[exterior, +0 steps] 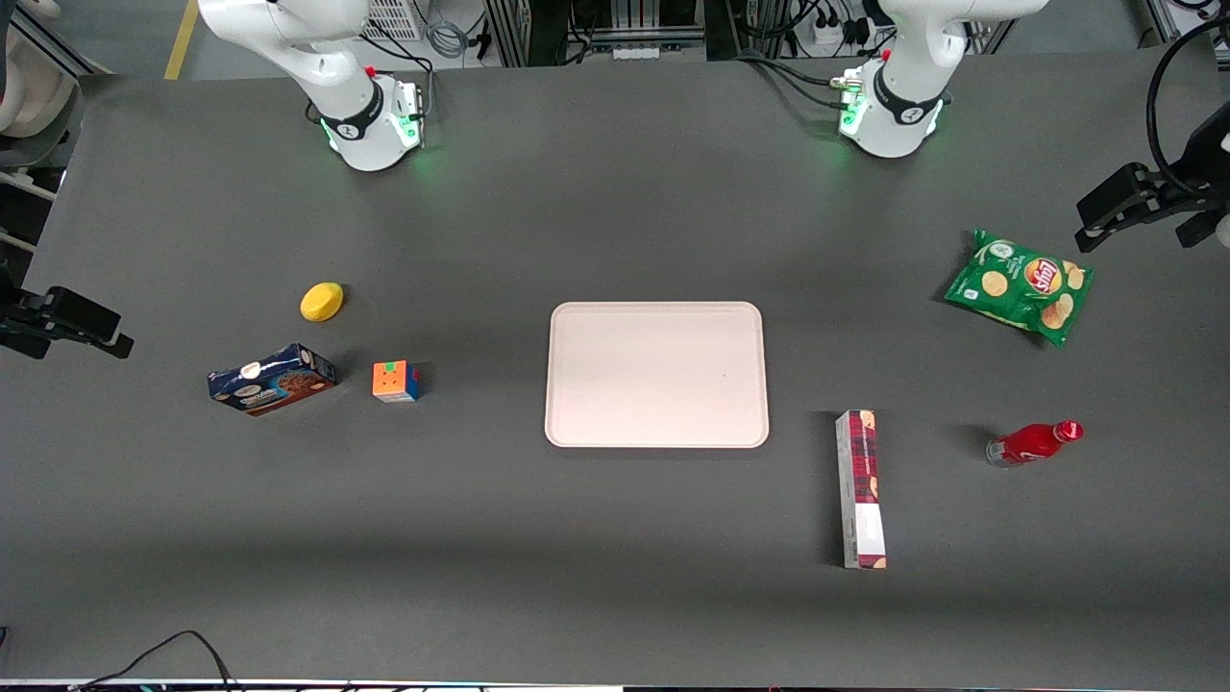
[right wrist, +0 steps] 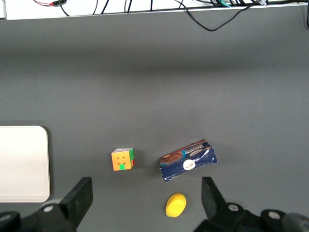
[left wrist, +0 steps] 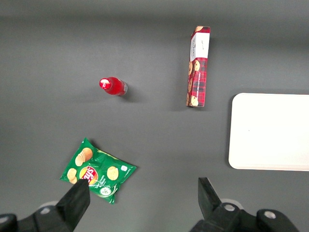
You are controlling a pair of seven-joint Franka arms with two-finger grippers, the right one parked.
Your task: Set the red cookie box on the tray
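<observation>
The red cookie box (exterior: 860, 488) lies flat on the dark table, beside the tray's corner nearest the front camera, toward the working arm's end. It also shows in the left wrist view (left wrist: 198, 67). The pale beige-pink tray (exterior: 657, 375) lies empty at the table's middle, and its edge shows in the left wrist view (left wrist: 270, 130). My left gripper (exterior: 1095, 221) hangs high above the table at the working arm's end, beside the chips bag and farther from the front camera than the box. In the left wrist view the gripper (left wrist: 142, 198) is wide open and holds nothing.
A green chips bag (exterior: 1021, 285) lies under the gripper's side. A red bottle (exterior: 1033, 443) lies beside the box. Toward the parked arm's end lie a blue cookie box (exterior: 272, 379), a coloured cube (exterior: 396, 381) and a yellow object (exterior: 322, 301).
</observation>
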